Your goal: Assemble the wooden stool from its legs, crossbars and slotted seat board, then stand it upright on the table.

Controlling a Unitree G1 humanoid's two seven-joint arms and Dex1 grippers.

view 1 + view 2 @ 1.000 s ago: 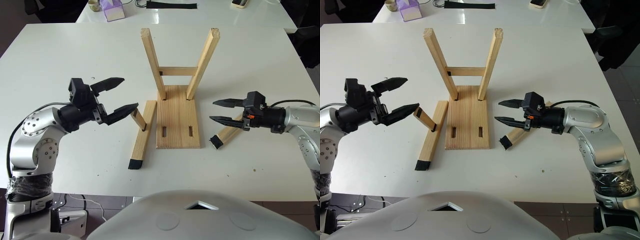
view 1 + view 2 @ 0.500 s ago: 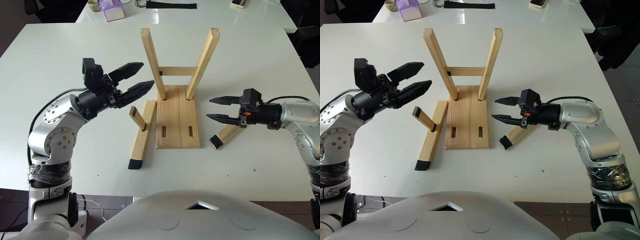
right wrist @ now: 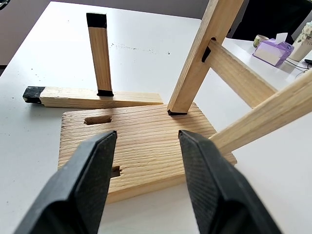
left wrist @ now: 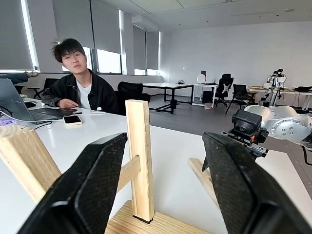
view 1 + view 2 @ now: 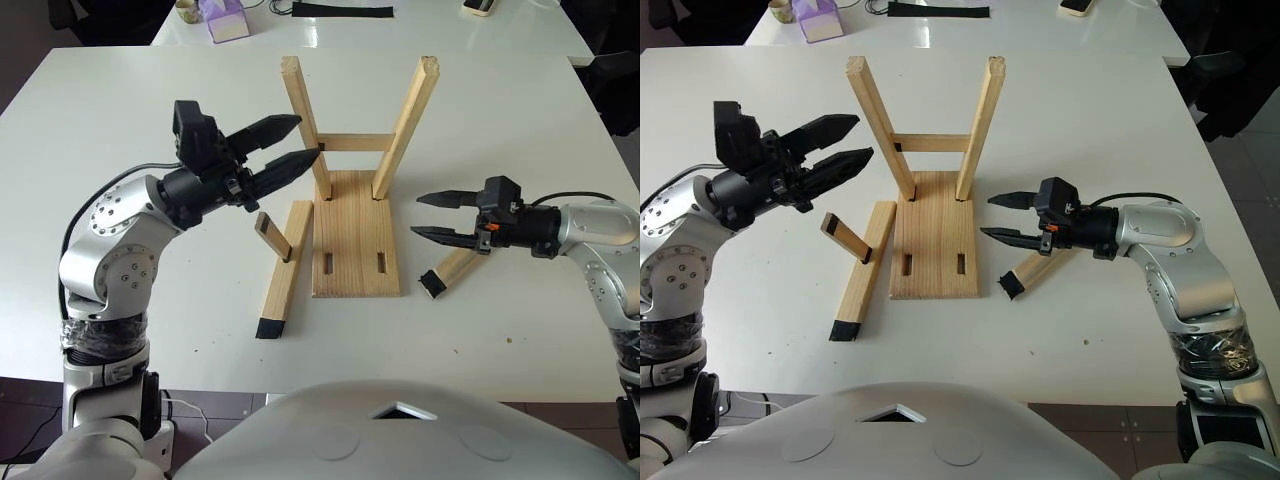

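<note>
The slotted seat board [image 5: 355,235] lies flat mid-table, with two legs [image 5: 305,125] [image 5: 405,125] and a crossbar [image 5: 358,142] standing up from its far end. Two slots [image 5: 329,263] near its front edge stand bare. Left of the board lies a loose leg [image 5: 285,268] with a short crossbar stub [image 5: 272,235] sticking up from it. To the right, another loose leg [image 5: 450,270] lies flat. My left gripper [image 5: 288,145] is open, raised, its tips close to the standing left leg. My right gripper [image 5: 435,215] is open, just right of the board above the loose leg.
A purple tissue box [image 5: 222,18] and a cup [image 5: 187,10] sit on the far table, with a black strip [image 5: 343,12] and a phone [image 5: 480,6] beside them. The white table [image 5: 120,130] has free room on the left and along its front.
My left gripper rose from beside the loose left leg and swung up and right toward the standing left leg. My right gripper crept slightly left toward the board. The wooden parts stayed put.
</note>
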